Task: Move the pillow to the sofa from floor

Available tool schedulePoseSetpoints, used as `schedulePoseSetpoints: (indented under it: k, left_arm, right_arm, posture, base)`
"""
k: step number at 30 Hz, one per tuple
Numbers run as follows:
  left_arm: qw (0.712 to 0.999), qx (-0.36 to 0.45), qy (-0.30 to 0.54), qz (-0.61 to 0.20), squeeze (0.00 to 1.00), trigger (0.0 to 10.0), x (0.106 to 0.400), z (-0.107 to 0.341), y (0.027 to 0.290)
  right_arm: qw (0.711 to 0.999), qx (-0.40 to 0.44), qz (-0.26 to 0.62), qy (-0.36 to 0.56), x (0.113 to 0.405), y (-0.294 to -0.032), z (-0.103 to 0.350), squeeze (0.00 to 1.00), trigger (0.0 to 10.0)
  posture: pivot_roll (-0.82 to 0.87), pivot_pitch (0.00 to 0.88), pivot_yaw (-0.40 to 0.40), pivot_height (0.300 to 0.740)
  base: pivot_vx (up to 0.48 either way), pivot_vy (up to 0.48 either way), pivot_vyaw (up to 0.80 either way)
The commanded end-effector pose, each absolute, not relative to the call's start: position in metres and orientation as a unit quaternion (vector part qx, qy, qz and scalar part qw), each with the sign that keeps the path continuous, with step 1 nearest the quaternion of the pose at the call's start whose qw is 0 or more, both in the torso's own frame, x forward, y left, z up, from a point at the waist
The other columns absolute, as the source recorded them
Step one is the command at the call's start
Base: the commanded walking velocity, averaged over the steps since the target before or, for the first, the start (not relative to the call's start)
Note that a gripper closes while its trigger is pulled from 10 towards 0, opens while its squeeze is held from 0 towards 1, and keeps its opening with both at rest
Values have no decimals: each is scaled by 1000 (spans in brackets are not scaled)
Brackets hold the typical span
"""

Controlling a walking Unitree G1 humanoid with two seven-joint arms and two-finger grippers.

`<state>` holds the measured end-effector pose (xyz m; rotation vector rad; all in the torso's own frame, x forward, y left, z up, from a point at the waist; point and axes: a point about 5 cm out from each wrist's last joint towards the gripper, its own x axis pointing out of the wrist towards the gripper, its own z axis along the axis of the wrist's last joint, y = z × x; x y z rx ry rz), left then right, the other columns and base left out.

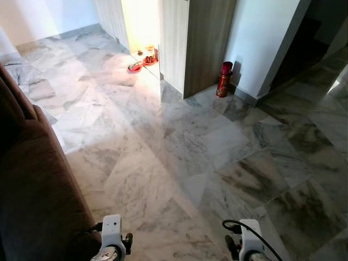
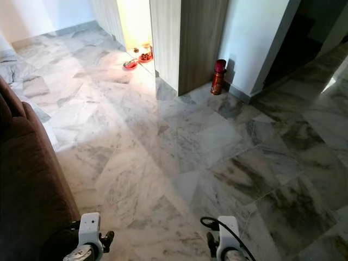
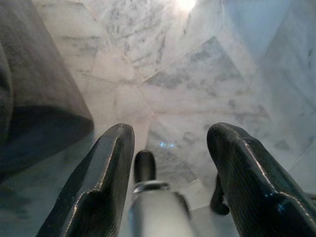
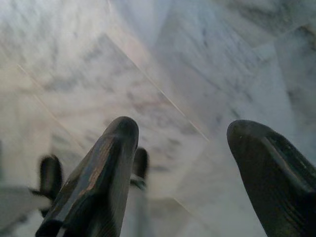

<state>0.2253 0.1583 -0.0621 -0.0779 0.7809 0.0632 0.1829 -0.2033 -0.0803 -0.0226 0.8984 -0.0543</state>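
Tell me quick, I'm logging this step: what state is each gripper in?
Left gripper: open, holding nothing, above the marble floor beside the sofa.
Right gripper: open, holding nothing, above the floor.

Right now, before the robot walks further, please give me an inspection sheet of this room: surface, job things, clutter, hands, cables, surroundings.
Surface: grey-veined marble floor, glossy, with sunlight from the doorway.
Job's things: brown sofa at the robot's left; pillow: nothing seen.
Clutter: red cylinder standing by the wall corner; small red dishes on the floor at the bright doorway.
Hands: left hand open, empty, above the floor beside the sofa edge; right hand open, empty, above the floor.
Cables: black cable looped on the right wrist.
Surroundings: wooden panel, white wall, dark opening at far right.
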Motion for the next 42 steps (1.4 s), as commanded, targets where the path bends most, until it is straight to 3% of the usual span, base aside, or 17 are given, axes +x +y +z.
schedulePoseSetpoints:
  k: [1, 7, 13, 42]
  left_arm:
    - [914, -26, 403, 29, 0, 10000, 217, -68, 153]
    - [915, -25, 402, 24, 0, 10000, 221, -66, 143]
    - [913, -15, 407, 27, 0, 10000, 215, -69, 157]
    - [913, -13, 408, 22, 0, 10000, 216, -69, 160]
  right_arm:
    - [903, -3, -22, 430, 183, -199, -80, 0, 10000]
    - [903, -1, -16, 430, 183, -197, -81, 0, 10000]
    - [904, 2, -6, 427, 185, -186, -81, 0, 10000]
    - [898, 15, -2, 440, 183, -178, -84, 0, 10000]
  posture:
    - [90, 102, 1, 740]
    - [92, 98, 2, 740]
    - [93, 91, 10, 740]
    - [100, 143, 7, 740]
  base:
    - [0, 0, 800]
    - [0, 0, 800]
    - [0, 0, 800]
    - [0, 0, 772]
